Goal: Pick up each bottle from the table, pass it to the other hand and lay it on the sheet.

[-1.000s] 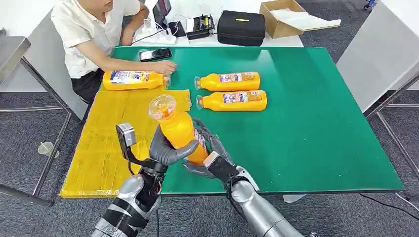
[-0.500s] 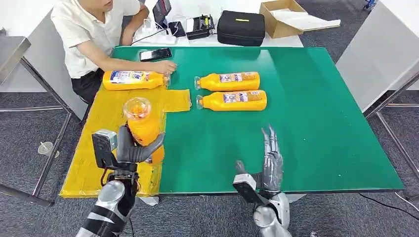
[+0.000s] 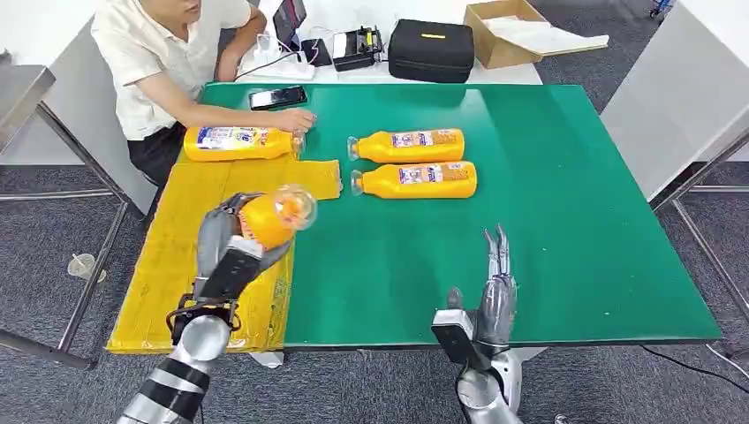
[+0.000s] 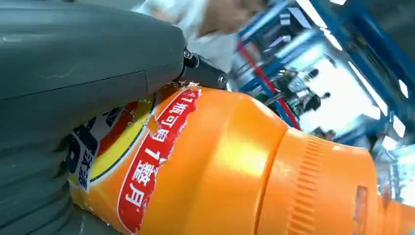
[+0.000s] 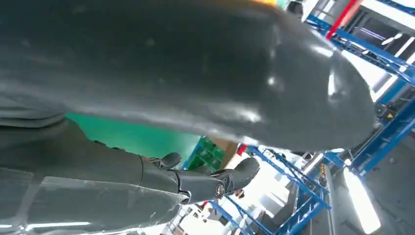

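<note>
My left hand (image 3: 225, 243) grips an orange detergent bottle (image 3: 269, 216) above the yellow sheet (image 3: 177, 265), tipped so its clear cap points toward the table's middle. In the left wrist view the bottle (image 4: 220, 166) shows close up against my grey thumb (image 4: 88, 54). My right hand (image 3: 495, 291) is held upright over the table's near edge, fingers straight and apart, holding nothing; its fingers (image 5: 195, 183) show in the right wrist view. Two more bottles (image 3: 408, 146) (image 3: 415, 180) lie side by side on the green table (image 3: 548, 221). Another bottle (image 3: 237, 143) lies at the sheet's far end.
A person sits at the table's far left corner, with a hand (image 3: 293, 120) resting by the far bottle's cap. A phone (image 3: 277, 97) lies beside them. A black case (image 3: 432, 50) and a cardboard box (image 3: 508, 31) stand behind the table.
My right hand let go of the bottle and drew back to the near edge. My left hand carried the bottle left over the sheet and tipped it from upright toward lying.
</note>
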`<state>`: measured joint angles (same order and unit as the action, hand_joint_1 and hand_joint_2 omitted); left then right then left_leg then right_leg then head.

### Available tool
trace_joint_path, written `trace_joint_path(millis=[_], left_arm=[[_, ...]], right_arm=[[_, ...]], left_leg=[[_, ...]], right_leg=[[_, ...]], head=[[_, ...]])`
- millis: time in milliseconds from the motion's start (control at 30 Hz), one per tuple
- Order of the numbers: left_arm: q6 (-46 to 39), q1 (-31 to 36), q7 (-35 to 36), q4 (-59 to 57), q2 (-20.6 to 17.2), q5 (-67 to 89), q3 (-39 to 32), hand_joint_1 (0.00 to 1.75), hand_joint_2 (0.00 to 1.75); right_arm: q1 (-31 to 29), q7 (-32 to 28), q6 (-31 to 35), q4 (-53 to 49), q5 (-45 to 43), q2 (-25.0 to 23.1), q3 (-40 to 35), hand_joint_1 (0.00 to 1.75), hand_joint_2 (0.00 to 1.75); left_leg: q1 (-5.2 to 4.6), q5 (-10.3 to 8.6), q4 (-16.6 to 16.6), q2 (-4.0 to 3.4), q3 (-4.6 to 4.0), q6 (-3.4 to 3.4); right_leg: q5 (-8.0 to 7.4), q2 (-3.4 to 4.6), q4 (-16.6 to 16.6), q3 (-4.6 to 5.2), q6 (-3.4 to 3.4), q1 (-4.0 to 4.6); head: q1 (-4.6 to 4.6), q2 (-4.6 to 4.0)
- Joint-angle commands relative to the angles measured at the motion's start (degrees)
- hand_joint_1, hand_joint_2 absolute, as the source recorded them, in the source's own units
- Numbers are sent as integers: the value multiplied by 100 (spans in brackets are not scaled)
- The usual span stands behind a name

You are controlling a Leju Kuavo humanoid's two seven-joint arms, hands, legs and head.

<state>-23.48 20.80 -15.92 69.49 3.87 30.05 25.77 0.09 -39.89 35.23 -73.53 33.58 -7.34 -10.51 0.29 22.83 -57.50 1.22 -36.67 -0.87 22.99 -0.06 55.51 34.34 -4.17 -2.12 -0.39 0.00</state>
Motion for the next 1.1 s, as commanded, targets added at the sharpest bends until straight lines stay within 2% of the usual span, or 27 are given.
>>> trace_joint_path(millis=[33, 200, 233, 300, 333, 367, 400, 533, 567, 600, 667, 733, 800, 1100], left_arm=[[530, 1123, 357, -2433, -49, 1699, 977, 175, 175], [749, 1473, 646, -3311, 75, 2309, 1204, 175, 175], [791, 1487, 669, -3387, 94, 2328, 1195, 168, 175], [890, 1539, 722, -3599, 151, 2389, 1196, 166, 175], [896, 1545, 757, -3648, 168, 2420, 1200, 169, 175], [930, 1537, 780, -3723, 202, 2399, 1167, 147, 175], [1001, 1545, 809, -3833, 244, 2362, 1112, 138, 175], [1001, 1545, 809, -3833, 244, 2362, 1112, 140, 175], [1021, 1554, 878, -3902, 256, 2376, 1096, 136, 175], [1071, 1581, 917, -3998, 287, 2364, 1044, 77, 175], [1211, 1658, 975, -4205, 322, 2376, 1000, 28, 175], [1252, 1674, 972, -4250, 325, 2373, 992, 23, 175], [1375, 1737, 995, -4382, 339, 2330, 930, 2, 175], [1570, 1797, 1109, -4609, 331, 2273, 795, 0, 175]], right_arm=[[-562, -11, 477, 644, -462, 256, -793, 0, 0], [-619, -11, 477, 633, -657, 296, -1014, 0, 0], [-615, -11, 477, 643, -657, 296, -1035, 0, 175], [-618, -11, 477, 662, -670, 307, -1077, 0, 175], [-623, -11, 477, 692, -672, 307, -1088, 0, 175], [-630, -11, 477, 727, -690, 308, -1112, 0, 175], [-643, -11, 477, 757, -750, 317, -1136, 0, 175], [-643, -11, 477, 757, -750, 317, -1136, 0, 175], [-647, -11, 477, 774, -779, 322, -1155, 0, 175], [-653, -11, 477, 768, -828, 337, -1181, 0, 175], [-679, -11, 477, 784, -905, 345, -1233, 0, 175], [-681, -11, 477, 786, -920, 349, -1246, 0, 175], [-710, -11, 477, 822, -964, 357, -1277, 0, 175], [-735, -11, 408, 916, -1210, 383, -1303, 0, 175]], left_leg=[[6, 5, 3, -8, 24, 3], [11, 9, -1, -11, 33, 5], [10, 7, -1, -5, 28, 3], [4, 3, 2, -6, 22, 3], [16, 22, -7, -17, 52, 6], [6, 5, 0, -9, 24, 3], [11, 14, -4, -17, 36, 4], [6, 5, 0, -11, 18, 3], [18, 24, -10, -24, 51, 5], [7, 6, -1, -11, 20, 3], [9, 9, -4, -15, 23, 3], [7, 4, -1, -11, 17, 3], [9, 9, -3, -21, 27, 4], [9, 11, 0, -23, 38, 4]], right_leg=[[2, 1, -8, -27, 18, 10], [5, 0, -7, -35, 27, 16], [5, -4, -8, -31, 22, 14], [3, 0, -6, -21, 15, 7], [15, 3, -7, -55, 38, 23], [3, 2, -6, -24, 16, 10], [8, 7, -7, -37, 26, 16], [2, 6, -6, -18, 14, 9], [15, 11, -7, -54, 37, 25], [3, 5, -6, -21, 18, 10], [4, 8, -4, -23, 21, 12], [1, 5, -5, -18, 16, 10], [2, 14, -6, -27, 23, 14], [3, 15, -8, -41, 23, 14]], head=[[2, 0], [0, 0], [2, 0], [2, 0], [0, 0], [0, 0], [2, 0], [0, 0], [2, 0], [2, 0], [0, 0], [2, 0], [2, 0], [2, 0]])
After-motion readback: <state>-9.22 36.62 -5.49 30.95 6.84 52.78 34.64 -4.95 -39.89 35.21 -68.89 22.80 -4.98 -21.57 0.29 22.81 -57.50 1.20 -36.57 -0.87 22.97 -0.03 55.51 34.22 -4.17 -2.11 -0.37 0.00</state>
